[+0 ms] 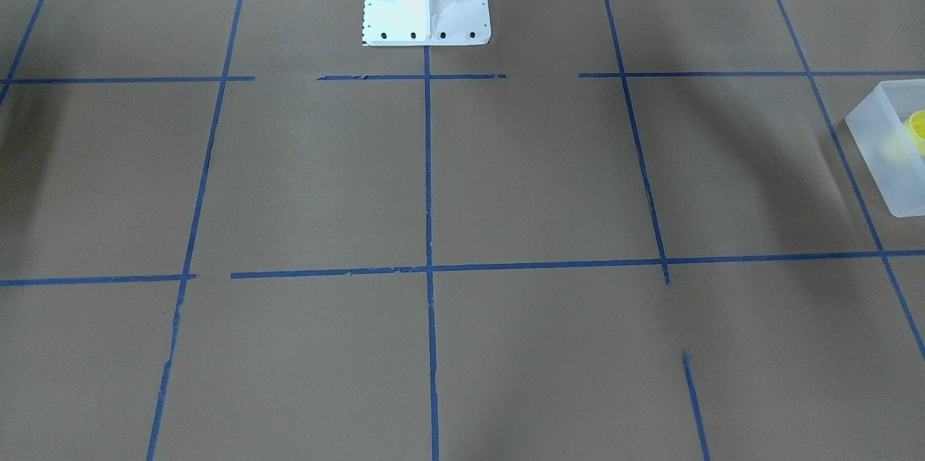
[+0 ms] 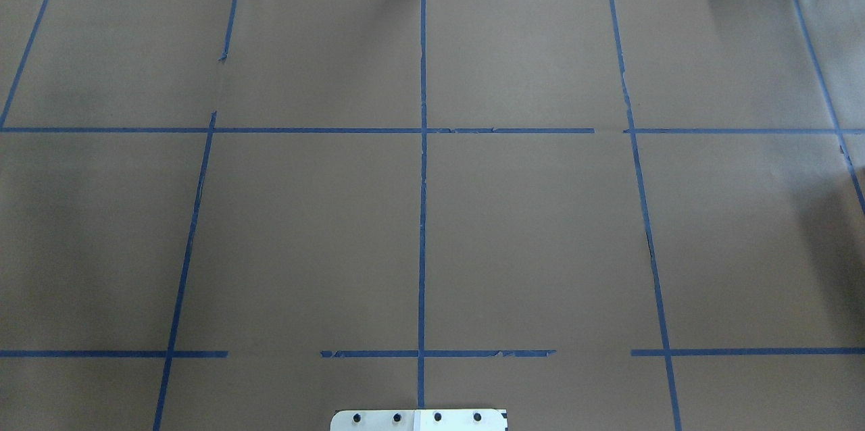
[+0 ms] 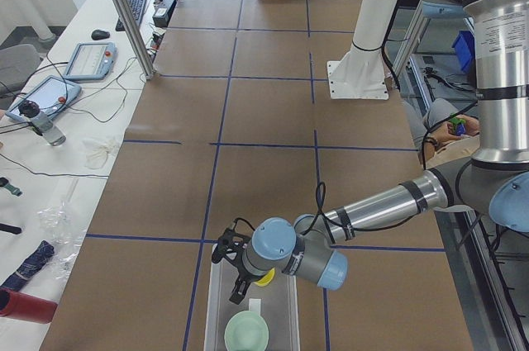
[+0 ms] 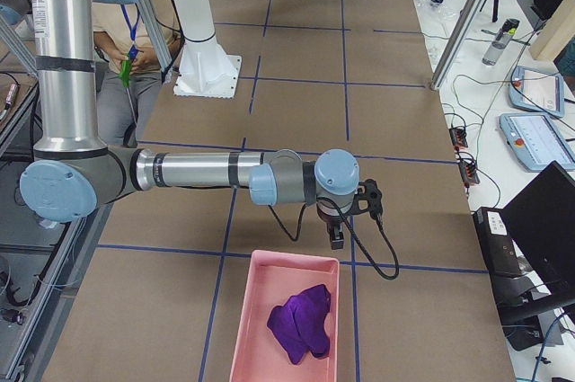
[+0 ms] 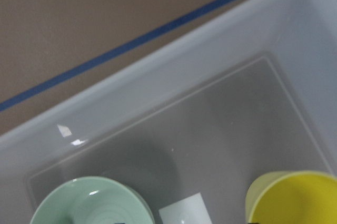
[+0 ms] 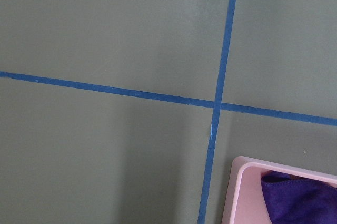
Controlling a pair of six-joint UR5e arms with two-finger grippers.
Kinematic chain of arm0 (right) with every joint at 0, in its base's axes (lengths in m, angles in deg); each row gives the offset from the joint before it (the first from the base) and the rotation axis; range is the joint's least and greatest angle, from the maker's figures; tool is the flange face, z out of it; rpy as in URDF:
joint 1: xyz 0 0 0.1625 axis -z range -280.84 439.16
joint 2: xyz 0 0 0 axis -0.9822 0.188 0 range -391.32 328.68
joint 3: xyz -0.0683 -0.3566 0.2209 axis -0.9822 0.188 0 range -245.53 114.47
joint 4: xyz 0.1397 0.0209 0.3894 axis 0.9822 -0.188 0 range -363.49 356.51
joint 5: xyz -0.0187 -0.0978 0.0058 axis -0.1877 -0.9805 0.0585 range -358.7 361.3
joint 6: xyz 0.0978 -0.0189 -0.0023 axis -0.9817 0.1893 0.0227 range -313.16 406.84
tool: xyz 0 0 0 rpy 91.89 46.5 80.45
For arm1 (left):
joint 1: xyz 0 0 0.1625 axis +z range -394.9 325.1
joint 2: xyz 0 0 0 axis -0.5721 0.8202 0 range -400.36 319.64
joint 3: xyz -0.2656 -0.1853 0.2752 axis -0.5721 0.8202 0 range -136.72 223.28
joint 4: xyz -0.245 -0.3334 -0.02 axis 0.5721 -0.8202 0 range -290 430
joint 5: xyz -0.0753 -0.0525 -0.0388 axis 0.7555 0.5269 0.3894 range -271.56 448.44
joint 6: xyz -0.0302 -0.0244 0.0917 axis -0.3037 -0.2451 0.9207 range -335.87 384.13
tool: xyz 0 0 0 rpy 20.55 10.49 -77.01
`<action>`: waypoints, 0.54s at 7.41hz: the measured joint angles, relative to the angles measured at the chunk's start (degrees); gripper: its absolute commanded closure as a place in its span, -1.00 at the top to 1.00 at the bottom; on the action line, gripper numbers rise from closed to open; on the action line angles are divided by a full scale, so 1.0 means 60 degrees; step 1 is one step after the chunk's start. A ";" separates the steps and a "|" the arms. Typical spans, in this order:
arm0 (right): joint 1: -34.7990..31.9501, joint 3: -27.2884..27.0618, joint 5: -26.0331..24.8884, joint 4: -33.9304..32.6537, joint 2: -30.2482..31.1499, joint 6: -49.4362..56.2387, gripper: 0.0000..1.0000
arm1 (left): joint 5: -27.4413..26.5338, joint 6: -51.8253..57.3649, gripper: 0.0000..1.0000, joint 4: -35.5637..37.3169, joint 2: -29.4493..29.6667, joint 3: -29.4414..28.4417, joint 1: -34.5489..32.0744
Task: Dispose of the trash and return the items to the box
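So right now I'm hanging my left pincer (image 3: 238, 285) over the translucent frosted-white rectangular plastic bin (image 5: 158, 92), which is sitting at my left end of the brown-paper-covered bench (image 2: 304, 228) with its blue tape grid. Both items are lying inside the bin. The small yellow plastic tumbler cup (image 5: 295, 197) is standing mouth-up on the bin floor, and the pale mint-green round bowl (image 5: 89, 203) is sitting well apart from it, with a little white label (image 5: 184, 211) showing on the floor between them. From the side camera the cup is sitting just beside the pincer, right under my wrist, while the bowl is lying further along the bin, closer to that camera. The left pincer is spread wide.

My right pincer (image 4: 337, 240) is pointing straight down at the other end of the bench, hovering over bare paper just beside the rim of a pink rectangular plastic tray (image 4: 247, 310), not over it. A crumpled purple cloth (image 4: 301, 324) is lying in that tray. Same deal here: the right pincer is spread wide.
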 measured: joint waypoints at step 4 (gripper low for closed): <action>-0.0012 -0.0753 -0.0398 -0.0099 0.0027 -0.0442 1.00 | 0.0679 -0.2122 1.00 0.4027 -0.1094 0.5131 0.0889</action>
